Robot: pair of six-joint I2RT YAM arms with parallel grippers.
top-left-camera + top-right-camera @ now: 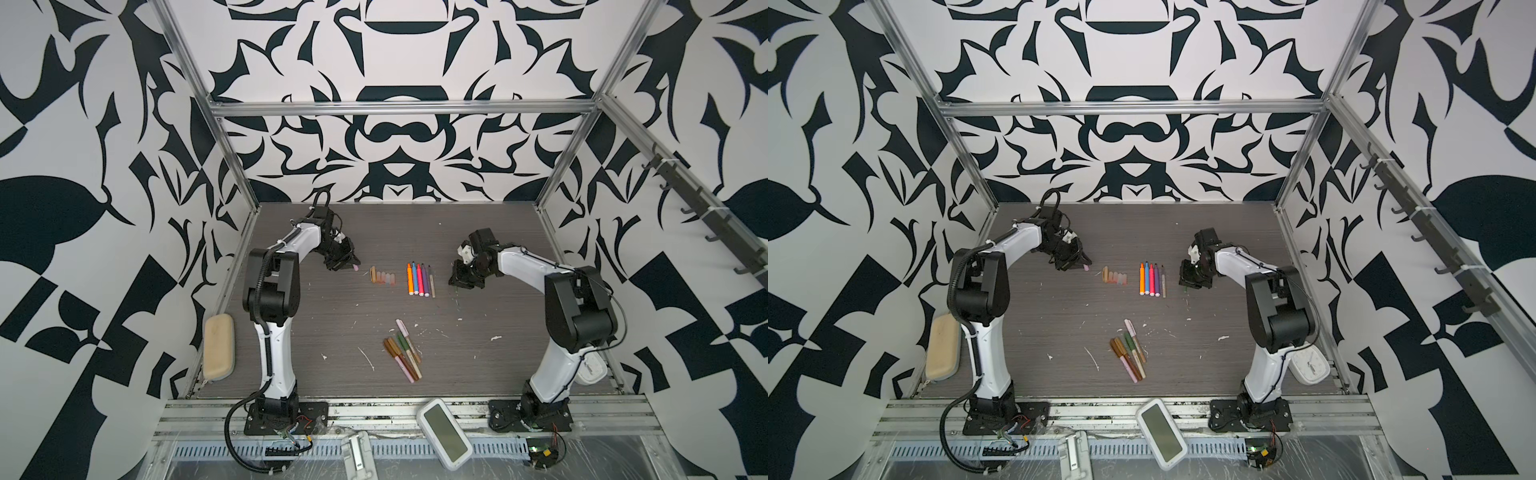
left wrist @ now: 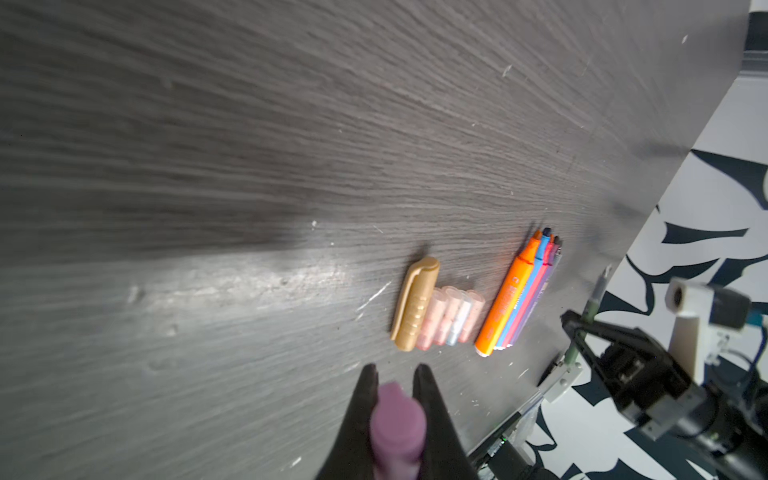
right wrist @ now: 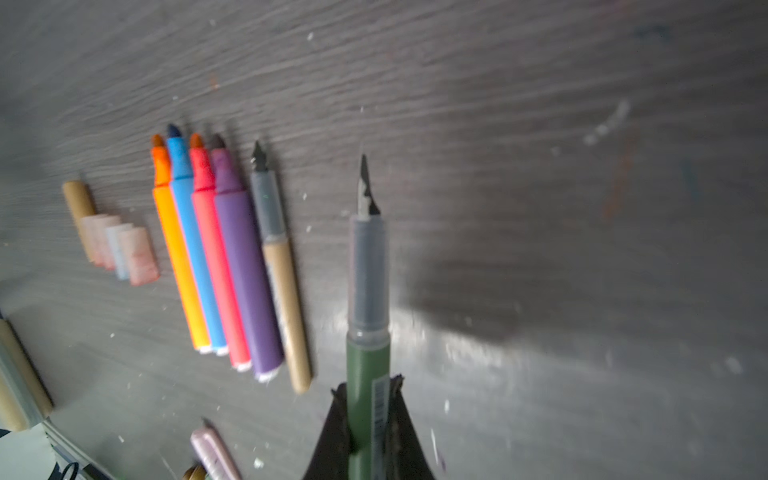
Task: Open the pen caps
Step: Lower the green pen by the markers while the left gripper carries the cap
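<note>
My left gripper [image 2: 395, 370] is shut on a pinkish-purple pen cap [image 2: 397, 419], hovering just left of a row of loose pen caps [image 1: 382, 277]: one gold cap [image 2: 415, 303] and several translucent pink ones [image 2: 453, 316]. My right gripper [image 3: 368, 384] is shut on a green pen [image 3: 368, 365] whose grey neck and dark tip are bare. It sits right of a row of uncapped pens [image 1: 419, 279] in orange, blue, pink, purple and tan. A pile of capped pens [image 1: 403, 351] lies nearer the front in both top views.
A beige case [image 1: 218, 347] lies at the table's left edge. At the front rail rests a white device with a grey screen [image 1: 444, 434], and a white clock [image 1: 1308, 365] stands behind the right arm's base. White flecks dot the dark wood tabletop [image 1: 332, 316].
</note>
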